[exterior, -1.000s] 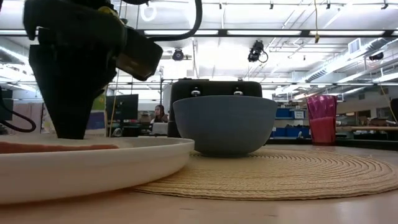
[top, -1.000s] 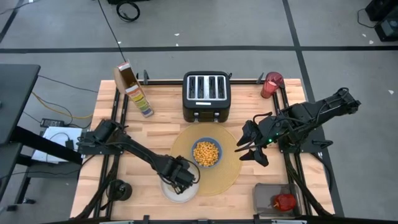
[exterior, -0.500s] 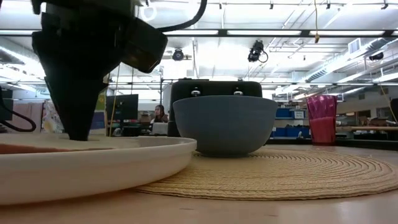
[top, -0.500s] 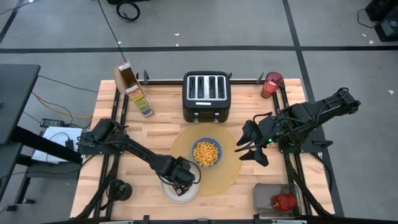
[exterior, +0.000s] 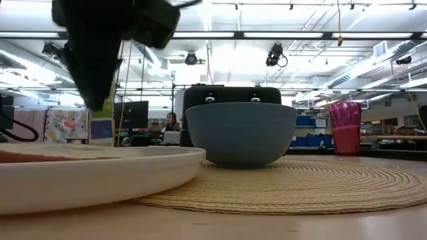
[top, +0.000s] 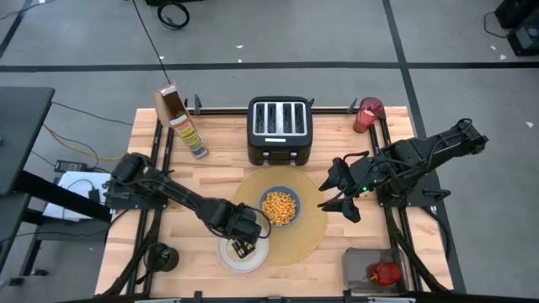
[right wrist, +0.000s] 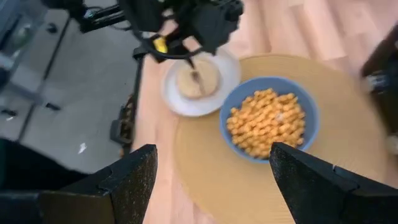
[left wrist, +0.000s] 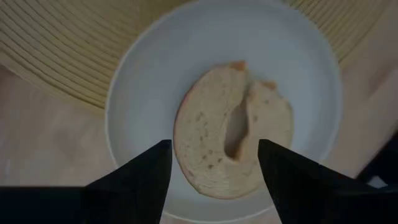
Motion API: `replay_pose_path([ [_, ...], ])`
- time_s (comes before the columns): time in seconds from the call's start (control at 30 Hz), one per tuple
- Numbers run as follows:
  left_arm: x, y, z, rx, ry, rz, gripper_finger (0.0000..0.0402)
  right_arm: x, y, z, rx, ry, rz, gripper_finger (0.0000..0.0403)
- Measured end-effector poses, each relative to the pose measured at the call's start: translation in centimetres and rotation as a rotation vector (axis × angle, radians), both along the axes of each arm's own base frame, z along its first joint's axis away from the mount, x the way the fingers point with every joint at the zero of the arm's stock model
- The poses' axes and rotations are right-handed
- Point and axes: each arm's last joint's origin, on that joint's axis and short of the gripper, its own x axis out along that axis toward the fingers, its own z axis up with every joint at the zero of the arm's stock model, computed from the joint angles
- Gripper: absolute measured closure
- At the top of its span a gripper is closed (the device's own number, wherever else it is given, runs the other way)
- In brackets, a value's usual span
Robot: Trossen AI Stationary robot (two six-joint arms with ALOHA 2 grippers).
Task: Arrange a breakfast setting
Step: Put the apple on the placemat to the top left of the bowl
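The left claw [top: 245, 245] hung just above the small white plate [top: 226, 256] with its fingers parted and empty, straddling from above the bagel half [left wrist: 231, 129] that lay flat in the plate's middle. The plate sat at the near-left edge of the tan placemat [top: 313, 229], its rim seemingly lapping onto the weave. The chief risk, as I judged it, was the claw dragging sideways while so low: a fingertip could catch the bread or the rim and skid the plate off the mat, or nudge it into the blue bowl [top: 280, 207] of cereal just beside it and spill the contents.

The right claw [top: 340, 191] waited open and empty over the placemat's right edge, clear of the bowl. The red cup [top: 368, 114] stood at the far right corner of the surface and the red apple [top: 386, 272] in a grey tray at the near right corner, both well apart from the mat, so the setting was not yet complete. A reach for either across the mat could clip the bowl.

Against the earlier frames, the left claw had lifted off the plate, where its tip had been down on the bread, and its fingers had spread wider. Plate, bowl, mat and right arm lay unchanged.
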Motion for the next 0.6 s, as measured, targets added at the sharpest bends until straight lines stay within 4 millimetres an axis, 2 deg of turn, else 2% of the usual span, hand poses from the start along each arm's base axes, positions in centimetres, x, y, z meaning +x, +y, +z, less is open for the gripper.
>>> replay_pose_path([
  [0.13, -0.6, 0.4, 2.6, 0.025, -0.122, -0.007, 0.0157, -0.4, 0.6, -0.9, 0.0, 0.098, -0.053, 0.0091],
  [0.27, -1.4, 0.7, 5.6, 0.125, -0.312, 0.032, 0.0157, -1.3, 2.8, -2.7, 0.088, 0.319, -0.155, 0.0096],
  [0.37, -1.3, 0.9, 7.7, 0.159, -0.48, 0.072, 0.0157, -2.4, 5.1, -4.4, 0.165, 0.535, -0.261, 0.0104],
  [0.43, -0.7, 0.7, 8.7, 0.172, -0.604, 0.046, 0.0157, -3.1, 7.2, -5.4, 0.201, 0.66, -0.266, 0.0109],
  [0.6, 0.5, 0.2, 10.5, 0.236, -0.826, -0.088, 0.0157, -4.9, 12.6, -7.4, 0.214, 0.835, -0.055, 0.0112],
])
